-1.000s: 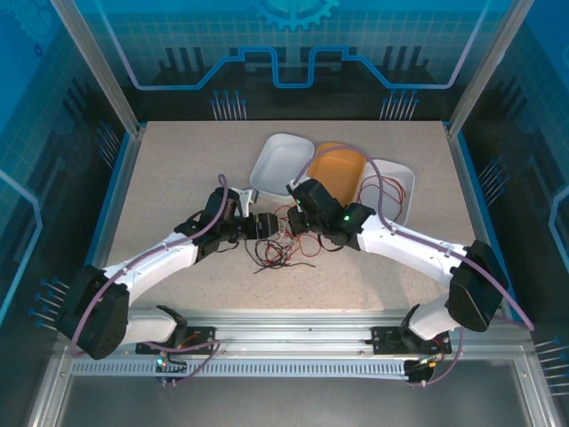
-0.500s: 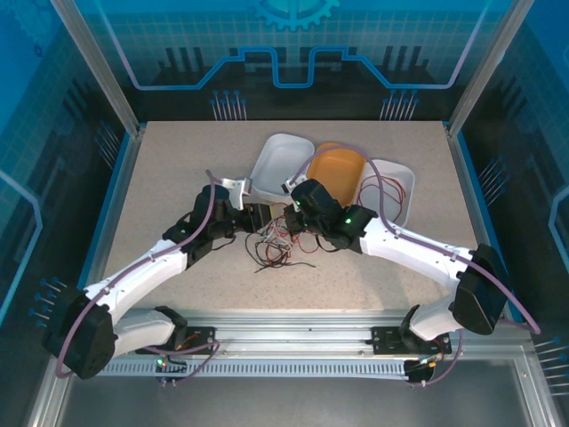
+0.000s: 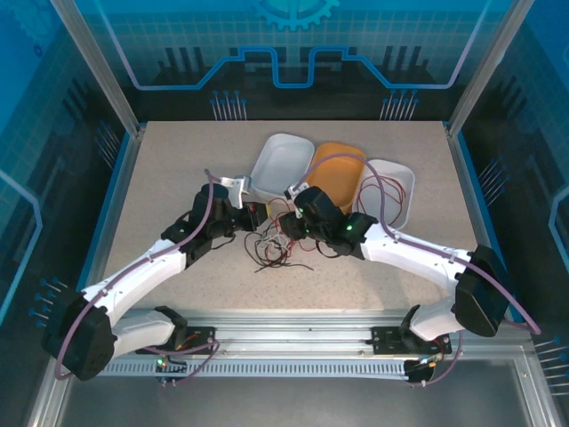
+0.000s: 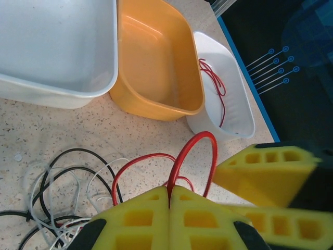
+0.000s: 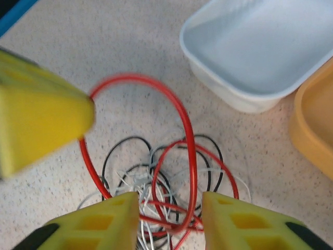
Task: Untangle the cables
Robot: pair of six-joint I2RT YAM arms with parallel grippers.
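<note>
The cables [image 3: 277,247] lie in a loose knot of red, black and white strands near the middle of the bench [image 3: 178,169], just on my side of the three bins. One red loop [image 5: 190,146] stands up out of the heap. The left gripper [image 4: 169,195] is clenched on it, pads pressed flat together with the red strand coming out of the seam. The right gripper [image 5: 169,200] hovers over the knot with its jaws apart. The loop runs through the gap, and as far as I can tell neither pad touches it, though that part is a bit blurred.

I judge I'm in the middle of freeing this one red strand, with most of the tangle not yet sorted. A separate red wire [image 4: 216,86] already lies in the right-hand white bin [image 4: 229,112], so I take the bins to be where freed strands go. The orange bin [image 4: 156,62] and the left-hand white bin [image 4: 57,52] look bare inside.

Next I'd want the right jaws to pin the black and white strands down low. The left arm can then draw the red away slowly, and I'd stop if the whole heap starts to lift with it.

I can read no brand, label or lettering on the bins, the yellow pads or the arms. The blue backdrop carries line graphics and a gear shape, but no words.
</note>
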